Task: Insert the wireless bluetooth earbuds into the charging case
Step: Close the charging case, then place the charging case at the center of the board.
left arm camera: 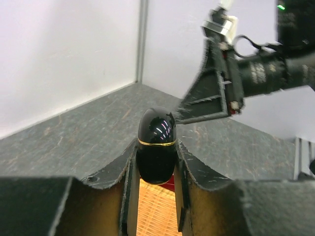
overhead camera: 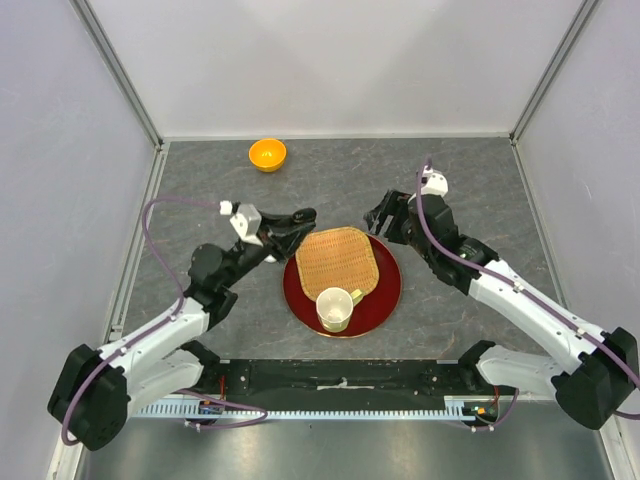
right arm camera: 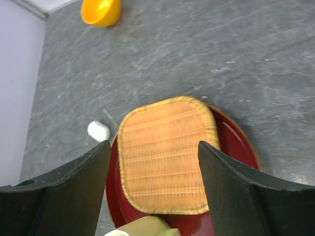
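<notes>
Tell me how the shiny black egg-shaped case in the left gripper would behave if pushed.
The black case looks glossy and rounded, so it is probably slippery in the left gripper. Set down, its egg shape would likely roll or tip. The gold seam hints at a lid that might pop.

No text, label, brand or number can be read in any of the views. Faint pale marks on the black barrel of the right arm [left arm camera: 266, 73], seen from the left wrist camera, may be lettering, but they are too blurred to read.
</notes>
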You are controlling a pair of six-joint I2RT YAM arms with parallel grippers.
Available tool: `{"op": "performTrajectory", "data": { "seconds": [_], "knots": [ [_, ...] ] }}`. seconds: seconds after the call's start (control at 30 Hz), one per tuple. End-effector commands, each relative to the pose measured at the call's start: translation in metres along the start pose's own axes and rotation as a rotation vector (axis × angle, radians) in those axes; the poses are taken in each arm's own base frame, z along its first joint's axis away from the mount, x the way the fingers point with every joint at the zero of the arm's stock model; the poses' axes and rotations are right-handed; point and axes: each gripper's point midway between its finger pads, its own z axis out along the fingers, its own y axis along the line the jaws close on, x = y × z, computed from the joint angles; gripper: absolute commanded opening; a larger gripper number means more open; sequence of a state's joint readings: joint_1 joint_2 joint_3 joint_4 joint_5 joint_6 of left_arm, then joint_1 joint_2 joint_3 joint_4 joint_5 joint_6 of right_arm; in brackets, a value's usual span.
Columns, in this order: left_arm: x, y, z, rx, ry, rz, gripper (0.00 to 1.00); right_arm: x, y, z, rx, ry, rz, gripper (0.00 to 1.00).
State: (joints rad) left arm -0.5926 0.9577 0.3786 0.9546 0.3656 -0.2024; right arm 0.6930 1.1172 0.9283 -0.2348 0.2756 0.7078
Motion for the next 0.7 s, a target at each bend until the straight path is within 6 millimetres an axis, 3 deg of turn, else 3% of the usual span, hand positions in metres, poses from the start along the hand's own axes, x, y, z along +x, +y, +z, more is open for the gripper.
{"op": "performTrajectory", "data": {
  "seconds": [0.0,0.03,0.07,0.17,0.3,0.33,0.37,0.4,0.43,0.47,0.67],
  "knots": [
    [0.005,0.046,0.017,-0.176,0.136,-0.182,0.02,0.001,-0.018,0.004,0.01,0.039,0.04,0.78],
    [0.01,0.047,0.02,-0.151,0.18,-0.216,0.02,0.004,-0.024,0.006,0.009,0.056,0.05,0.78],
    [0.016,0.063,0.017,-0.184,0.229,-0.253,0.02,0.005,-0.025,0.007,0.006,0.068,0.057,0.78],
    [0.017,0.084,0.029,-0.164,0.272,-0.352,0.02,0.008,-0.028,0.006,-0.008,0.089,0.063,0.78],
    [0.038,0.107,0.05,-0.148,0.354,-0.482,0.02,0.012,-0.033,0.0,-0.015,0.095,0.065,0.77],
    [0.066,0.117,0.052,-0.16,0.415,-0.536,0.02,0.013,-0.035,-0.001,-0.011,0.092,0.065,0.77],
    [0.065,0.121,0.061,-0.143,0.42,-0.539,0.02,0.013,-0.035,-0.003,-0.016,0.091,0.071,0.78],
    [0.076,0.124,0.062,-0.148,0.451,-0.573,0.02,0.014,-0.035,-0.003,-0.019,0.093,0.073,0.77],
    [0.105,0.131,0.061,-0.166,0.505,-0.621,0.02,0.016,-0.038,-0.004,-0.015,0.096,0.075,0.77],
    [0.108,0.136,0.067,-0.167,0.51,-0.624,0.02,0.016,-0.039,-0.005,-0.016,0.095,0.077,0.77],
    [0.173,0.165,0.067,-0.262,0.614,-0.722,0.02,0.021,-0.041,-0.007,-0.024,0.107,0.078,0.78]
  ]
}}
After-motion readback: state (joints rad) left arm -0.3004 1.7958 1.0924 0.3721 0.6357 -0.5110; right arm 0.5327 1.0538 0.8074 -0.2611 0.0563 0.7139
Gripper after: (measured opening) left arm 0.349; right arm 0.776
